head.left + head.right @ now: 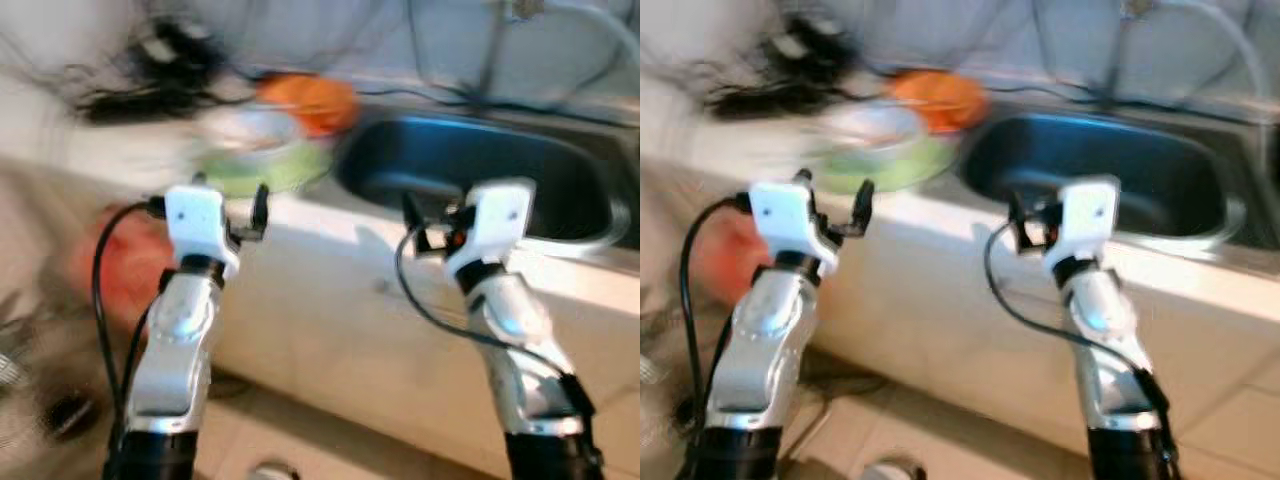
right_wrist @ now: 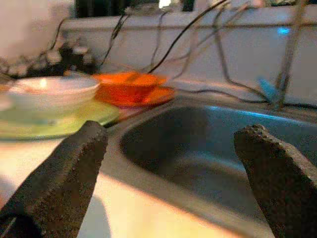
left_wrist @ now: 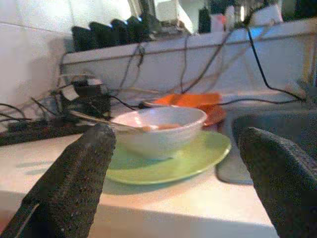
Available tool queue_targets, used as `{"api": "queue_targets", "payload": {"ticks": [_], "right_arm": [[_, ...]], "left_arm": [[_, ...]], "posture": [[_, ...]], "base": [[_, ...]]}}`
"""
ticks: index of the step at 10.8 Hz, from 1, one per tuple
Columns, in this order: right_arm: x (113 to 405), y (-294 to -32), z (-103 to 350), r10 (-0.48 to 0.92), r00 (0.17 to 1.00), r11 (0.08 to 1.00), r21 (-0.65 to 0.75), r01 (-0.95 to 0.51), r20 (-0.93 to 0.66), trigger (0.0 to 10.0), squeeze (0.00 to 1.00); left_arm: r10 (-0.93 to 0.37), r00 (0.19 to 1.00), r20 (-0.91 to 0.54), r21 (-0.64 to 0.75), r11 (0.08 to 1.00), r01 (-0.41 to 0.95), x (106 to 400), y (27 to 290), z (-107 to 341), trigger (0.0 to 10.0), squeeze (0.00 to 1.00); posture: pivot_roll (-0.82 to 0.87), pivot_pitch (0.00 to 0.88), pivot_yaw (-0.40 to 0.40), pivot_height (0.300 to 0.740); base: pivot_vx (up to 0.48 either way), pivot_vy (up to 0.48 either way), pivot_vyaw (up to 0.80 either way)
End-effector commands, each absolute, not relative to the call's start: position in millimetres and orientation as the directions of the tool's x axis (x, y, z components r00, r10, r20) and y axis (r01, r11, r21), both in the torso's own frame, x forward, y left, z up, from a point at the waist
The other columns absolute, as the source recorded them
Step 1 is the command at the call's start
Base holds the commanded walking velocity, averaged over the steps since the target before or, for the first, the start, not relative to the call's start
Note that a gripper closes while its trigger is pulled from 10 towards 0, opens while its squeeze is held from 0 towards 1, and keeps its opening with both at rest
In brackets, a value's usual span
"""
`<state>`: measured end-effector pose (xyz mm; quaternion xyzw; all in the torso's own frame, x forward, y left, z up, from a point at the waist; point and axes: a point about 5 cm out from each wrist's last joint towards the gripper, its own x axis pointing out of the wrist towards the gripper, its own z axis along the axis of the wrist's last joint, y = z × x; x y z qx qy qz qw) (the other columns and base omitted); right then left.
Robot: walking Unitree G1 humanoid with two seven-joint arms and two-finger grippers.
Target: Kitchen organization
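Resting on a green plate [image 3: 198, 158] beside the sink [image 2: 208, 148], the white bowl [image 3: 161, 131] is judged rigid, breakable and slippery; its rim is best gripped. Both the left gripper [image 1: 235, 205] and right gripper [image 1: 435, 225] are held wide open, empty.

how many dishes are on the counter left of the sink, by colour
white bowl: 1
green plate: 1
orange dishes: at least 1, possibly a bowl on a plate; too blurred to split
total: at least 3
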<state>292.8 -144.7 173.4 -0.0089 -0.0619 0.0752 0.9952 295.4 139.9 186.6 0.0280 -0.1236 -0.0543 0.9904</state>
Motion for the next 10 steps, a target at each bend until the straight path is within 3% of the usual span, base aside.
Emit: {"api": "queue_targets", "payload": {"ticks": [1,5,7,8,10], "right_arm": [[293.8,-143.0,178.3,0.150,0.978,0.989,-0.028,-0.148,0.141,10.0,0.00],[292.9,-143.4,178.0,0.137,0.980,0.991,-0.018,-0.136,0.141,10.0,0.00],[293.9,-144.8,180.4,0.131,0.980,0.991,-0.009,-0.131,0.151,10.0,0.00],[294.0,-145.3,181.0,0.128,0.979,0.992,-0.009,-0.129,0.155,10.0,0.00],[293.7,-145.4,180.3,0.126,0.980,0.992,-0.017,-0.124,0.156,10.0,0.00]], "left_arm": [[-0.078,0.969,0.233,0.044,0.997,0.070,299.5,146.0,189.2,10.0,0.00],[-0.081,0.969,0.231,0.037,0.997,0.074,299.2,144.3,189.1,10.0,0.00],[-0.072,0.966,0.249,0.045,0.997,0.063,299.4,145.0,192.1,10.0,0.00],[-0.058,0.963,0.263,0.058,0.997,0.045,299.2,146.2,194.2,10.0,0.00],[0.072,0.960,0.271,0.056,0.994,-0.091,300.8,166.3,197.0,10.0,0.00]], "posture": [[0.11,0.011,0.020,0.740],[0.10,0.014,0.022,0.740],[0.10,0.015,0.021,0.740],[0.10,0.015,0.021,0.740],[0.10,0.014,0.022,0.740]], "base": [[0.000,0.000,0.00],[0.000,0.000,0.00],[0.000,0.000,-0.80],[0.000,0.000,0.00],[0.000,0.000,0.00]]}}
